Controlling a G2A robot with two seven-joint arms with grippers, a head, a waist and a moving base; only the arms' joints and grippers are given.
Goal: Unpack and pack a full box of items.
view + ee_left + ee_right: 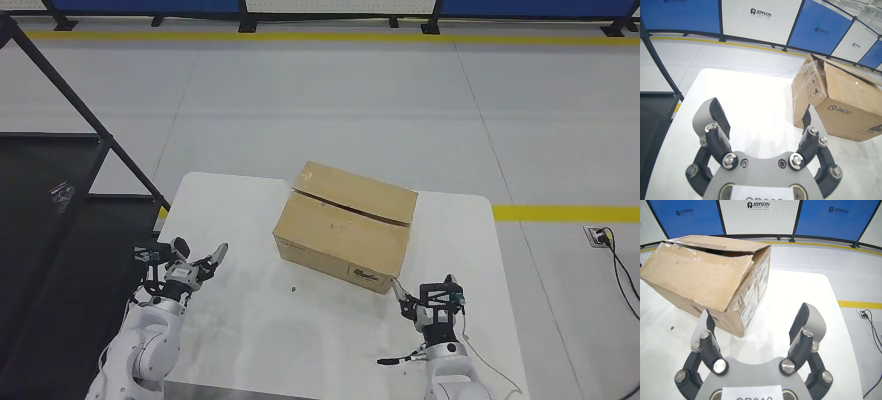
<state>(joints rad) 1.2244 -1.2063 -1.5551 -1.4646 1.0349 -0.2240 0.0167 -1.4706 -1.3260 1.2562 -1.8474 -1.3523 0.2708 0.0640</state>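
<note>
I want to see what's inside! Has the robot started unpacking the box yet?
Not yet. Done: nothing, the box sits on the table with its flaps nearly shut, only a dark gap between them. In hand: nothing, the left gripper and right gripper are open and empty, apart from the box. Left: opening the flaps, unpacking, repacking.

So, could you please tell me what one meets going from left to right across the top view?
black rack → left gripper → cardboard box → right gripper → floor socket with a cable plugged in.
</note>
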